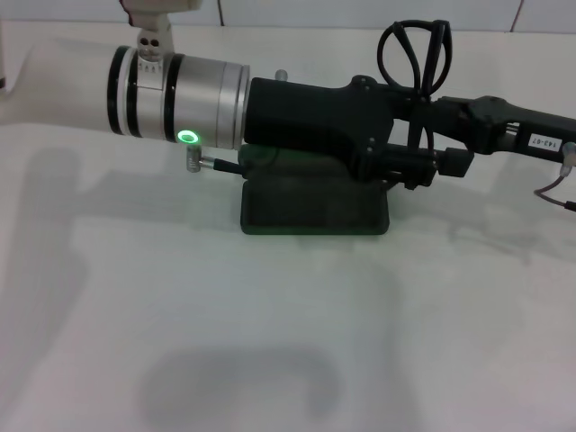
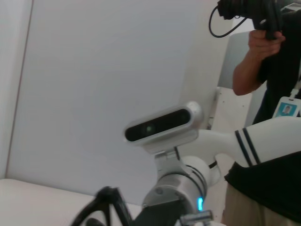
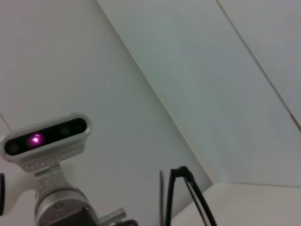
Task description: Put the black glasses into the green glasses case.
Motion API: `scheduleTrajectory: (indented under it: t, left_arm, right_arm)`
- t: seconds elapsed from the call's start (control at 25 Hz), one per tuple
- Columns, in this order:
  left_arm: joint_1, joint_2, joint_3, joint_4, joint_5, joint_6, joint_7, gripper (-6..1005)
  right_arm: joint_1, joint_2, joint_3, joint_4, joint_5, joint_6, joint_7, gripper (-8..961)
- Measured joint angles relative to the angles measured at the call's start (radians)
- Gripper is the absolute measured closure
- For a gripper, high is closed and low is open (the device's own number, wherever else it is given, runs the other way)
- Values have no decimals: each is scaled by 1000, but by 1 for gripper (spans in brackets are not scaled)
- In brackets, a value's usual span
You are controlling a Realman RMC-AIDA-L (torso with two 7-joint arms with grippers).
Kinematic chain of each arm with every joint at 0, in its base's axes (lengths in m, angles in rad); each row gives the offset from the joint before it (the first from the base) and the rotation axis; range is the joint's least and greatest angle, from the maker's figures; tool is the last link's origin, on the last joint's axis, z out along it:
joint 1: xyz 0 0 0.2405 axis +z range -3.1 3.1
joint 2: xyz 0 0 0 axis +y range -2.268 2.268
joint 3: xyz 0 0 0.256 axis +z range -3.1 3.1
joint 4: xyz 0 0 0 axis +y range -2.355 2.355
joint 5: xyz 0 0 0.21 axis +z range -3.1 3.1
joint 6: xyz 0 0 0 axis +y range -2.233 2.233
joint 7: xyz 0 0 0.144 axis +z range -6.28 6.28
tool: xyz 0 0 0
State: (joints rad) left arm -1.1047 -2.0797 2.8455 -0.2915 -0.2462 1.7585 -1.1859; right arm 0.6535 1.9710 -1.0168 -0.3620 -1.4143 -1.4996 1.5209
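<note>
Well, the biggest thing is the white tabletop [image 1: 270, 342]. It fills the head view, and a soft grey shadow [image 1: 243, 378] lies on its near part.

Next comes the left arm [image 1: 207, 90]. It reaches in from the left side and goes well past the middle, hanging above the tabletop. It is white first, then has black stripes, then a shiny silver ring, then a thick black part. At its far end, right of the middle of the head view, is the left gripper [image 1: 531, 130], next to the right gripper, which has a small white label on it. I cannot tell if the left gripper's jaws are open or closed.

In the left wrist view a person [image 2: 277, 70] in a black shirt stands behind the robot, and the robot's right wrist camera [image 2: 160, 125] looks back toward the left one.

The green glasses case [image 1: 315, 211] lies flat on the tabletop, right under the black part of the left arm. The arm hides its back part, so I cannot tell if the lid is up.

The black glasses stick up from the right gripper, past the case.

A little green light [image 1: 187, 137] glows on the silver ring.

The right gripper is holding the black glasses.
</note>
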Motion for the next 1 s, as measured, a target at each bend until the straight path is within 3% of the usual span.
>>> scheduleTrajectory:
  t: [1.0]
  left_arm:
    - [4,12,-2,1,-11,14,1,351]
  right_arm:
    - [-43,3,-4,-52,-41,-7,-93,864]
